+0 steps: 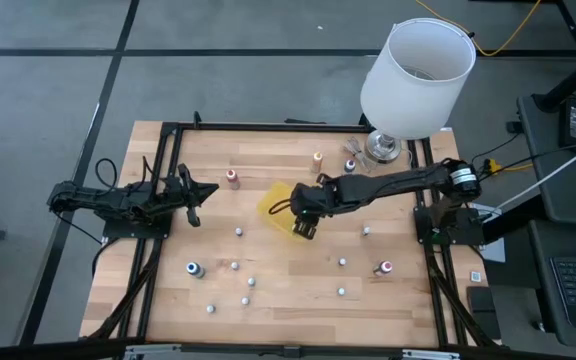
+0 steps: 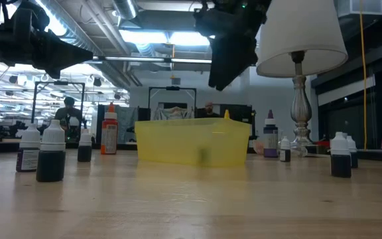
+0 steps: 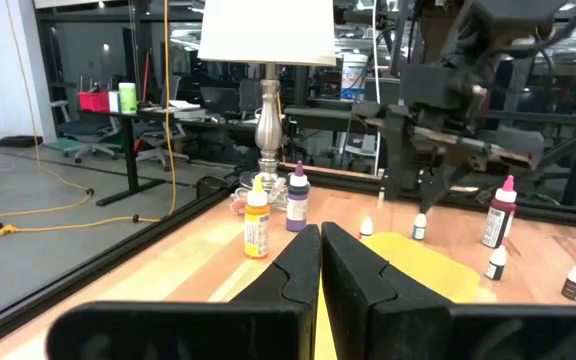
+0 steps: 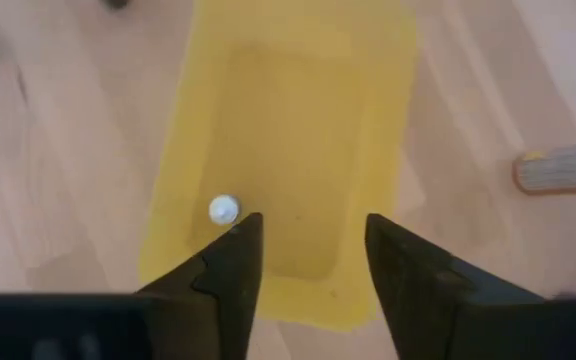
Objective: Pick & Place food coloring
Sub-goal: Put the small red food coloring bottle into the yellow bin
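Many tiny dropper bottles stand scattered on the wooden table, among them a blue-capped one (image 1: 194, 268), a pink-capped one (image 1: 386, 267) and small whitish ones (image 1: 343, 262). One white-capped bottle (image 4: 224, 209) stands upright inside the yellow tray (image 1: 280, 205), and shows as a dark shape (image 2: 203, 156) through the tray wall. My right gripper (image 4: 308, 225) hangs open above the tray (image 4: 298, 130), pointing down, beside that bottle and clear of it. My left gripper (image 3: 320, 262) is shut and waits above the table's left side (image 1: 206, 192).
A lamp with a white shade (image 1: 415, 65) stands at the far right corner, its base (image 1: 383, 150) near taller bottles: orange (image 1: 317, 158) and purple. Black frame rails (image 1: 158, 170) run along the table's left and right sides.
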You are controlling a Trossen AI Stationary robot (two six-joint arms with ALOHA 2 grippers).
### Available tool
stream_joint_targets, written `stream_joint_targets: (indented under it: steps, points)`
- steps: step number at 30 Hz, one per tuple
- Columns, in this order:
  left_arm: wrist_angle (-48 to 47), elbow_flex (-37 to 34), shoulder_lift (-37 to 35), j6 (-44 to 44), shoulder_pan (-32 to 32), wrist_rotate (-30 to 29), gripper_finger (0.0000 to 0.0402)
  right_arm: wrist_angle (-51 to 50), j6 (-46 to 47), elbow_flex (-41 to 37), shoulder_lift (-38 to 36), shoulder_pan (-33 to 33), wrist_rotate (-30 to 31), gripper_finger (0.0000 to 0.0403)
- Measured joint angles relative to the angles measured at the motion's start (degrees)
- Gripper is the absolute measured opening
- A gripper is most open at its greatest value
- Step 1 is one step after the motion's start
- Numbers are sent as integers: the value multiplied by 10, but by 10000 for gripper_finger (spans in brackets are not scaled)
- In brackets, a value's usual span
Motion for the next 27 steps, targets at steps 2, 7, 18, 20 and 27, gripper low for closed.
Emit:
stream_joint_targets:
  steps: [2, 7, 18, 20, 27]
  points:
    - [0, 0, 0, 0, 0, 0, 9, -10, 20, 0, -8, -2, 17, 207]
    - [0, 0, 0, 0, 0, 1, 12, -48, 84, -7, -30, -13, 56, 255]
    - [0, 0, 0, 0, 0, 1, 9, -34, 239, -187, -144, -26, 66, 267]
    - [0, 0, 0, 0, 0, 1, 10, -35, 258, -221, -161, -27, 70, 267]
    - [0, 0, 0, 0, 0, 1, 12, 1, 302, -300, -186, -31, 65, 266]
